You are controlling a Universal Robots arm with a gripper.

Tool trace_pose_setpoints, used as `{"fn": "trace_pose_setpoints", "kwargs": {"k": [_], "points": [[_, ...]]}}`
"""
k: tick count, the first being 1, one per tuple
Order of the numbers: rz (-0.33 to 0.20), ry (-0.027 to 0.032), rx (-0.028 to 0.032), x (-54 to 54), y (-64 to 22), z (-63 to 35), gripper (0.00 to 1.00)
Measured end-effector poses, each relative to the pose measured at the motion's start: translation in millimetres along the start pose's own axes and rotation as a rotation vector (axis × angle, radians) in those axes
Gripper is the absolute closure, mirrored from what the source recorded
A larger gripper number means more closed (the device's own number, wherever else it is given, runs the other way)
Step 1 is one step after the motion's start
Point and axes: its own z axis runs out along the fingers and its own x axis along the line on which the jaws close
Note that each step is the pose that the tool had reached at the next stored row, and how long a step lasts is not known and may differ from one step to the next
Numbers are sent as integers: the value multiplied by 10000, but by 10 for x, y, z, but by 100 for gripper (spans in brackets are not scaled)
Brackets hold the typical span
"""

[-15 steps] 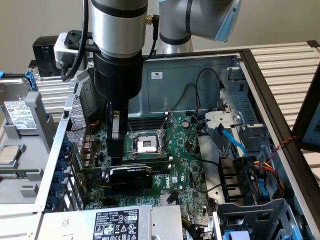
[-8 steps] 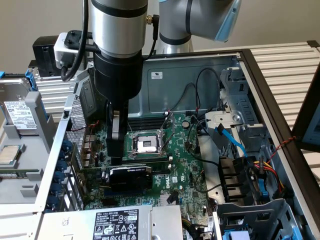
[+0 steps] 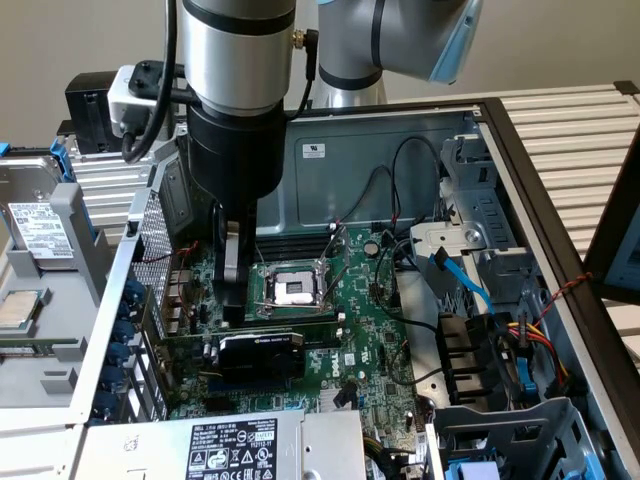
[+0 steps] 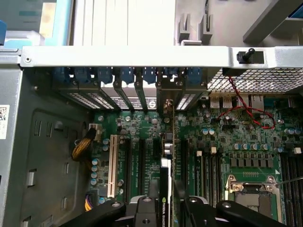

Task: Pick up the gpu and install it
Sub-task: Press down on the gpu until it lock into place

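Standing on edge over the motherboard (image 3: 360, 340), the gpu (image 3: 262, 352) sits in the lower middle of the exterior view, its black shroud facing the camera and its bracket end toward the slot covers (image 3: 130, 330) at the lower left. The hand (image 3: 232, 315) reaches down from the upper left of the frame toward the card's top edge. In the wrist view the card's thin edge (image 4: 164, 189) runs between the two fingers (image 4: 142, 208) at the bottom centre, but whether the hand is clamped on the gpu, and how firmly, I cannot tell. Farther back lie the CPU socket (image 3: 295, 290) and loose black cables (image 3: 400, 180). A tilted card could miss its slot and jam; a weak grip could let it slip.
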Motion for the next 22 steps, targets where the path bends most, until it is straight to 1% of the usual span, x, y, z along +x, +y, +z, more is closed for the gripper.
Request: {"fn": "trace_pose_setpoints", "kwargs": {"k": [1,2,3,4,5,6,7,8,11,15,19,22], "points": [[1,1,12,0,3,-1,79],[4,2,67,0,11,-1,79],[5,-4,191,-2,22,2,85],[7,-12,346,-4,31,5,89],[11,-18,512,-5,40,8,89],[13,-23,642,-7,51,12,89],[15,-28,740,-9,68,19,89],[16,-29,810,-12,93,30,89],[18,-35,966,-20,177,68,89],[24,-44,1195,-37,275,114,89],[28,-51,1381,-85,358,157,89],[30,-56,1532,-95,397,190,89]]}}
